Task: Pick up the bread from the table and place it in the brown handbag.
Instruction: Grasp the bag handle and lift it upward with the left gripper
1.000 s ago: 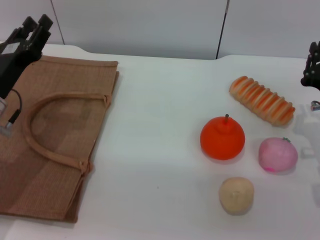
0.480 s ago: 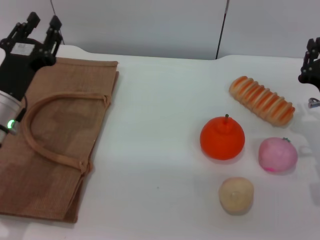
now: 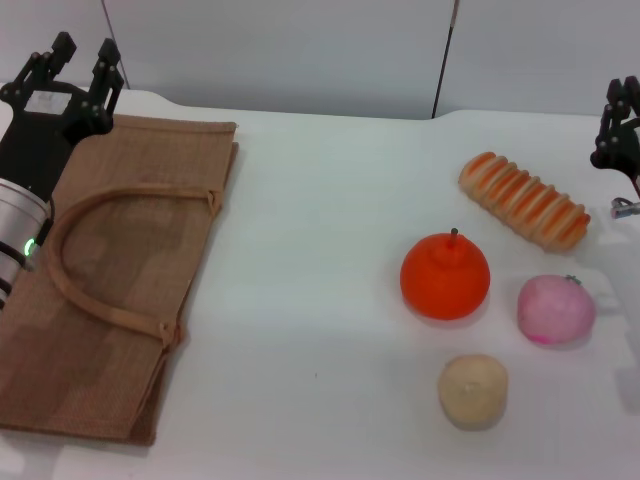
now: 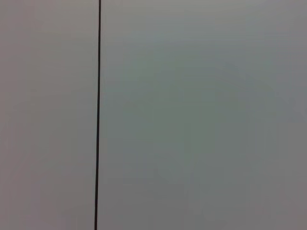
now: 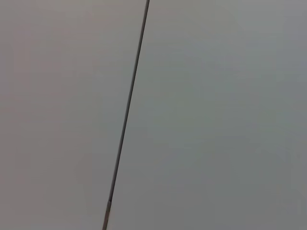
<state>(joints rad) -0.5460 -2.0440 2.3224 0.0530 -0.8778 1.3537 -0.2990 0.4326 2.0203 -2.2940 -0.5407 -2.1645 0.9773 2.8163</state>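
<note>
The bread (image 3: 523,200), a long loaf with orange-brown and tan stripes, lies on the white table (image 3: 320,250) at the far right. The brown handbag (image 3: 110,270) lies flat on the left with its loop handles on top. My left gripper (image 3: 80,60) is open and empty above the bag's far left corner. My right gripper (image 3: 620,115) shows partly at the right edge of the head view, raised just right of the bread and apart from it. Both wrist views show only a grey wall with a dark seam.
An orange fruit (image 3: 445,277) sits just in front of the bread. A pink fruit (image 3: 556,309) lies to its right and a small beige ball (image 3: 473,390) nearer the front. The grey wall stands behind the table.
My left gripper has turned over the bag's far corner, its fingers now spread in view. My right gripper has shifted a little. The bread and other objects have not moved.
</note>
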